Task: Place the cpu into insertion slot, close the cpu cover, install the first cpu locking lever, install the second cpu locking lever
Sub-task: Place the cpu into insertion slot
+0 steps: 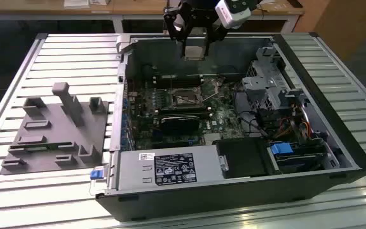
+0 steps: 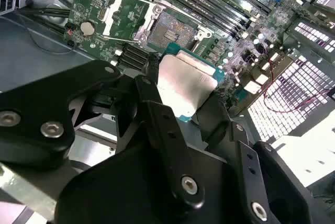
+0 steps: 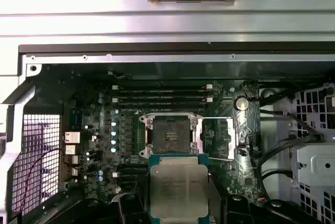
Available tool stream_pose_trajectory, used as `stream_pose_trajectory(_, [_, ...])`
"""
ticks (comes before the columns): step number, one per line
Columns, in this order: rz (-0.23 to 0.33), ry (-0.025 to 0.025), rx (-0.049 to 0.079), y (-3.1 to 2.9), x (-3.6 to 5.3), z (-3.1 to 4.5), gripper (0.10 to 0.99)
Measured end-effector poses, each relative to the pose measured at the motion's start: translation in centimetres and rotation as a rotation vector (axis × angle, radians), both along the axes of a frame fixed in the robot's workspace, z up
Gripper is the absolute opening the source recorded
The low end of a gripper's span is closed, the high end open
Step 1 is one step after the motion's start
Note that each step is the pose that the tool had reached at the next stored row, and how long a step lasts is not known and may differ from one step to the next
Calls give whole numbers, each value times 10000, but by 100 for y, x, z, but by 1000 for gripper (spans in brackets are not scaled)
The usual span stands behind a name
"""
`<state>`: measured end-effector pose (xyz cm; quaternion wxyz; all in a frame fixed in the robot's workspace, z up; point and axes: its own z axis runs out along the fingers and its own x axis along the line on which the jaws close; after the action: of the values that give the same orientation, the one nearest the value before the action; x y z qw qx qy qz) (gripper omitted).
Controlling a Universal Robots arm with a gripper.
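My gripper [image 1: 194, 44] hangs above the far end of the open computer case, shut on the cpu [image 1: 194, 51], a flat square chip with a silvery top. In both wrist views the cpu [image 3: 178, 190] [image 2: 186, 82] sits between the black fingers [image 2: 149, 90], well above the board. The insertion slot [image 3: 170, 136] [image 2: 171, 28] [image 1: 184, 98] lies open, its dark pin field bare. The cpu cover [image 3: 217, 137] [image 2: 123, 14], a thin silver frame, is swung back beside the socket.
Long black memory slots [image 3: 162, 96] run beside the socket. A black heatsink-like block [image 1: 179, 124], a power supply [image 1: 164, 169] and a drive cage [image 1: 266, 86] fill the case [image 1: 316, 100]. A grey fixture plate [image 1: 49, 129] lies at the exterior view's left.
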<state>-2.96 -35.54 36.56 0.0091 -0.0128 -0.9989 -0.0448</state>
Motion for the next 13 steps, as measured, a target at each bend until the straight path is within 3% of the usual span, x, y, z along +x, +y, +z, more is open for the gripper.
stream_pose_trajectory(13, [0,-2,-6,0,0,-7,537])
